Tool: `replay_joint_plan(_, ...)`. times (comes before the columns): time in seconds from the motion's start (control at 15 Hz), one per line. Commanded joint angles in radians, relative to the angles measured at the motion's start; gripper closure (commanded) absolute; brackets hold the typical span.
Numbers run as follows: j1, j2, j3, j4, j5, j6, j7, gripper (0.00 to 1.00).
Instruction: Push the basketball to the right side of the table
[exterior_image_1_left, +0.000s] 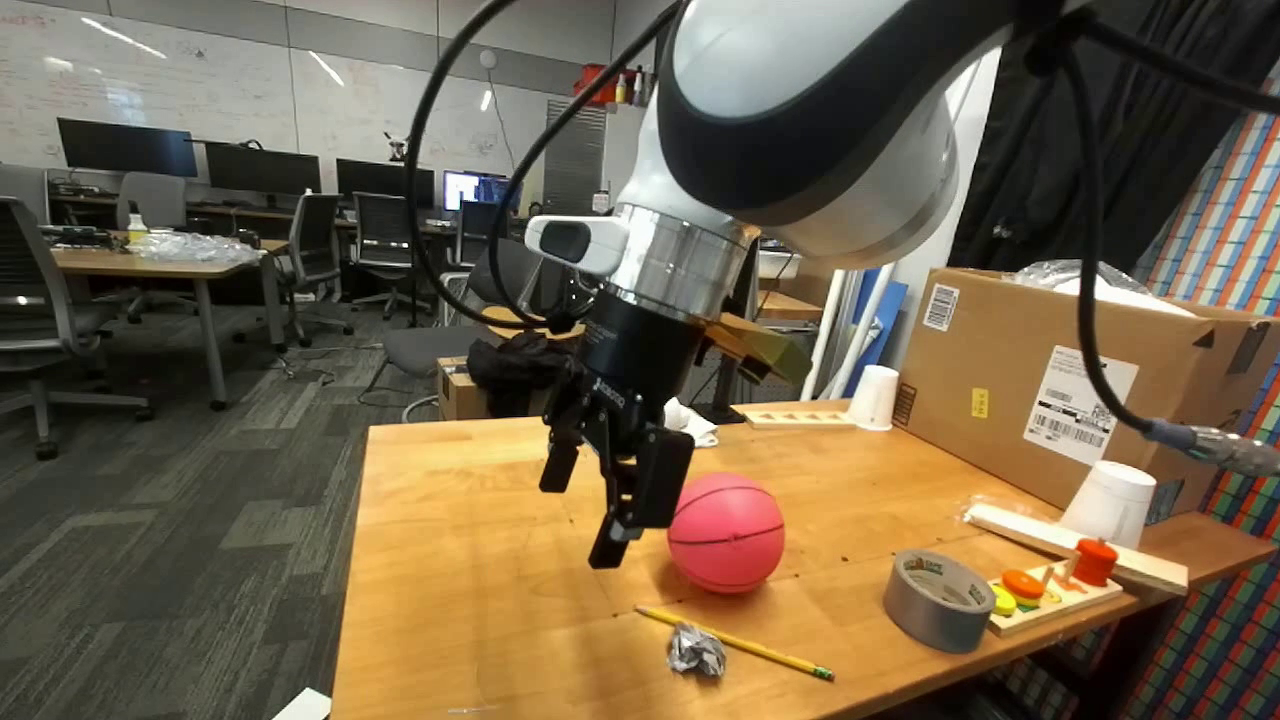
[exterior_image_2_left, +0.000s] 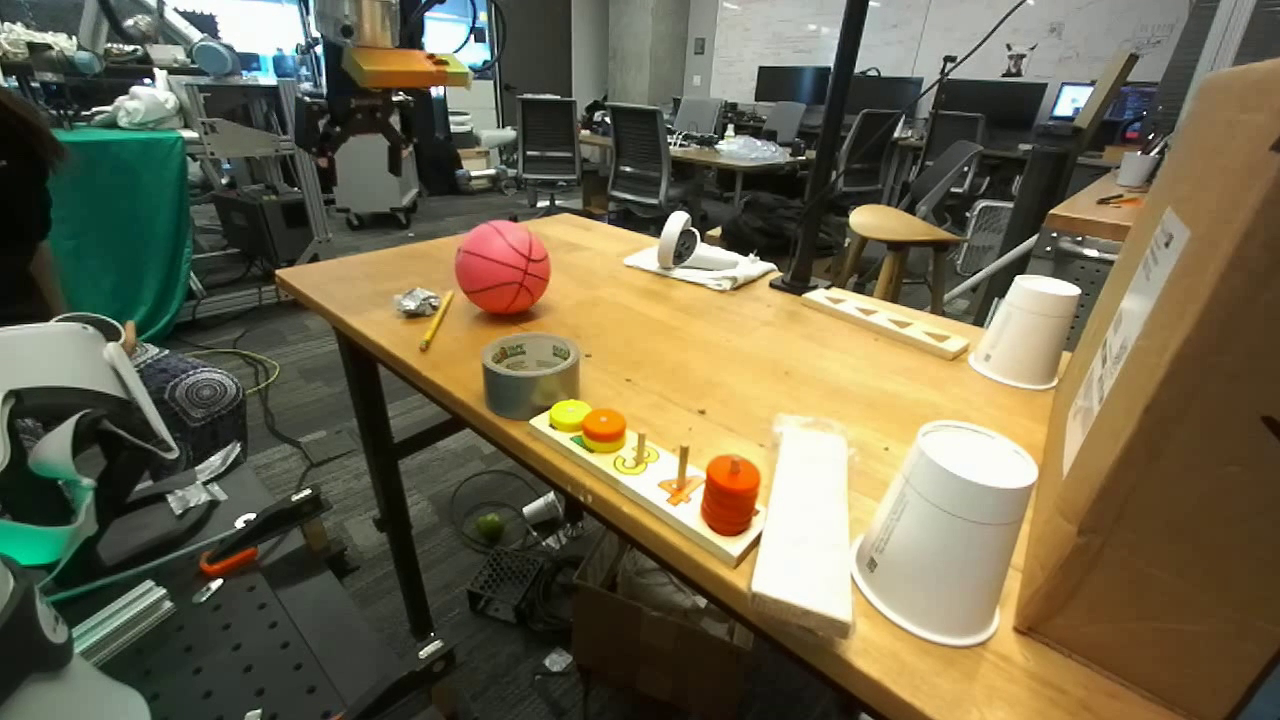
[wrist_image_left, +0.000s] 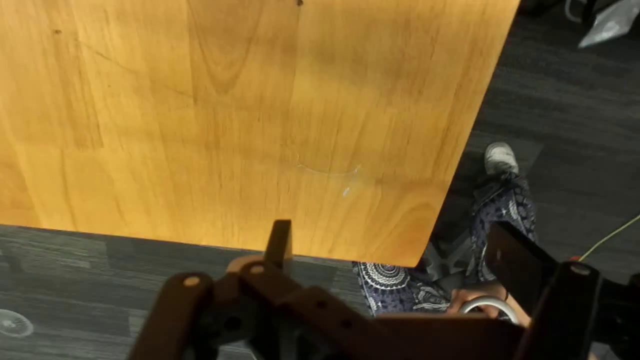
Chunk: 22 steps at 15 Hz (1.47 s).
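The round pink ball (exterior_image_1_left: 727, 558) sits on the bench (exterior_image_1_left: 430, 570) in an exterior view, seams running nine to three; bare wood reaches the edge at nine o'clock, tape (exterior_image_1_left: 928, 618) stands toward four, a pencil (exterior_image_1_left: 757, 651) at six. The gripper (wrist_image_left: 392, 235) is spread wide.

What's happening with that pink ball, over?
Gripper open, apart from ball. Ball on table, not held. Possible obstacles nearby: pencil, foil, perhaps tape.

Gray tape roll (exterior_image_2_left: 529, 390) beside a peg board (exterior_image_2_left: 655, 490) (orange rings (exterior_image_2_left: 731, 497) aboard).
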Motion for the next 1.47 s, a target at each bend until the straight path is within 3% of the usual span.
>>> replay_joint_plan(0.0,-0.072,0.069,0.002,0.05,0.009,-0.053,-0.266,0.0)
replay_joint_plan(0.33,-0.195,0.15,-0.026,0.069,0.045,-0.114,-0.489,0.0)
replay_joint_plan(0.6,-0.305,0.129,-0.101,0.018,-0.003,-0.095,-0.496,0.0)
replay_joint_plan(0.73,-0.331,-0.022,-0.13,-0.088,-0.06,-0.021,-0.513,0.0)
replay_joint_plan(1.13,-0.352,-0.341,-0.193,-0.231,-0.354,-0.016,-0.395,0.0)
replay_joint_plan(1.27,-0.336,-0.46,-0.184,-0.308,-0.393,0.012,-0.309,0.0)
replay_joint_plan(1.4,-0.28,-0.521,-0.178,-0.357,-0.338,-0.01,-0.264,0.0)
